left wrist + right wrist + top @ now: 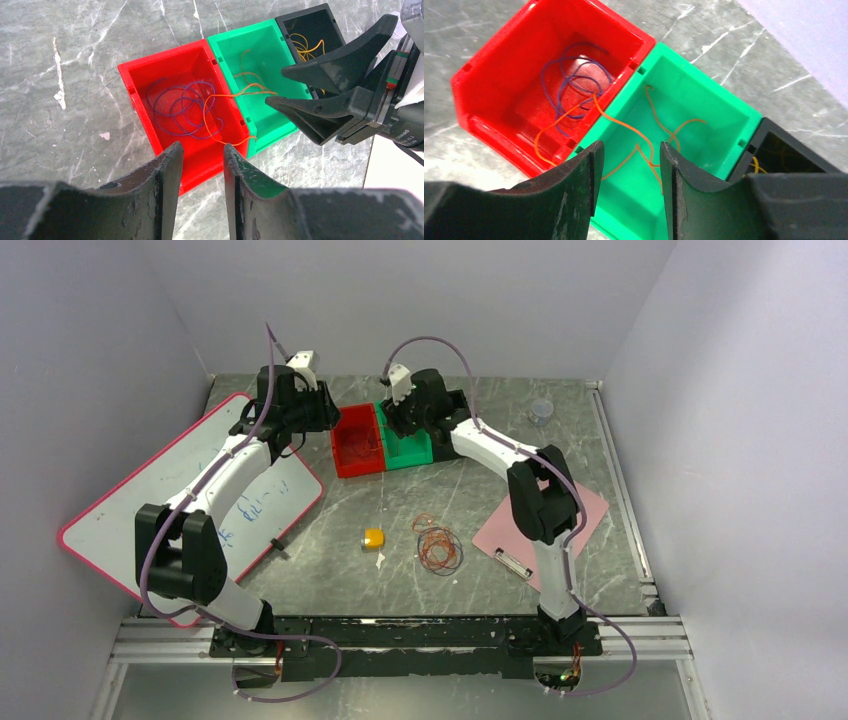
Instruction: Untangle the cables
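- The left gripper hangs by the left wall of the red bin. Its jaws stand a narrow gap apart, with nothing between them.
- The right gripper is over the green bin, jaws parted a little wider. An orange cable shows through the gap, lying down in the bin – the fingers do not clasp it.
- In the left wrist view the two grippers are close together, the right one reaching in from the side with its tips just beside the orange strand.
- That orange cable is draped over the shared wall of the bins, one end looped in the red bin and the rest in the green one.
- A purple cable lies coiled on the floor of the red bin.
- A yellow cable sits in the black bin, which touches the green bin's far side.
- The tangle of cables – mostly orange and dark loops – lies on the table, well apart from both grippers and nearer the arm bases.
- A small yellow block lies near the tangle, a whiteboard on the left, a pink clipboard on the right.
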Controlling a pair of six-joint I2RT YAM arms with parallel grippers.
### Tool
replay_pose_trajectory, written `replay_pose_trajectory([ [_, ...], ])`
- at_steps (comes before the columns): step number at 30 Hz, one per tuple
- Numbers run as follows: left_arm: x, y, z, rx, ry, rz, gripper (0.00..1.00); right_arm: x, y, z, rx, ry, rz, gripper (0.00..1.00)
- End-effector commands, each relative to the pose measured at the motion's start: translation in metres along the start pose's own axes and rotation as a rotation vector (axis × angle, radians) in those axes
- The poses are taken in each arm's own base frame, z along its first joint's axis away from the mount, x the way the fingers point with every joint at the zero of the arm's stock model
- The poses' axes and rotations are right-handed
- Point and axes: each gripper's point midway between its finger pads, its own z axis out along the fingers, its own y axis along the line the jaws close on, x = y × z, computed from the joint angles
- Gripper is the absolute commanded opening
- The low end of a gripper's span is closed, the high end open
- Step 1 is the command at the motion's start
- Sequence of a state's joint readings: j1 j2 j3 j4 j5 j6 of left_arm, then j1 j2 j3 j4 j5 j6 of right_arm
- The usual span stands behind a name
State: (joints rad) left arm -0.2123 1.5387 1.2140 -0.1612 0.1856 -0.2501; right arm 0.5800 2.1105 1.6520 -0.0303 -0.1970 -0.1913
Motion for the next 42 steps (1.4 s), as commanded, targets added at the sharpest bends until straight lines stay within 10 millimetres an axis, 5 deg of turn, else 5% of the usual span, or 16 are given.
replay_pose_trajectory([
  [1, -0.015, -0.003, -0.010, 0.023, -0.048, 0.008, 0.40, 0.007, -0.017, 0.003, 0.055, 0.062, -0.155, 0.49],
  [14, -0.015, -0.001, -0.009, 0.025, -0.046, 0.002, 0.40, 0.026, 0.000, 0.024, -0.040, 0.090, -0.240, 0.52],
  [21, -0.015, 0.000, -0.009, 0.025, -0.047, 0.000, 0.40, 0.031, -0.008, 0.041, 0.015, 0.095, -0.237, 0.49],
  [35, -0.016, 0.004, -0.009, 0.018, -0.048, -0.001, 0.39, 0.027, -0.026, 0.056, 0.134, 0.042, -0.163, 0.18],
  [42, -0.017, 0.006, -0.010, 0.018, -0.049, -0.007, 0.39, 0.021, -0.037, 0.041, 0.179, 0.019, -0.100, 0.07],
])
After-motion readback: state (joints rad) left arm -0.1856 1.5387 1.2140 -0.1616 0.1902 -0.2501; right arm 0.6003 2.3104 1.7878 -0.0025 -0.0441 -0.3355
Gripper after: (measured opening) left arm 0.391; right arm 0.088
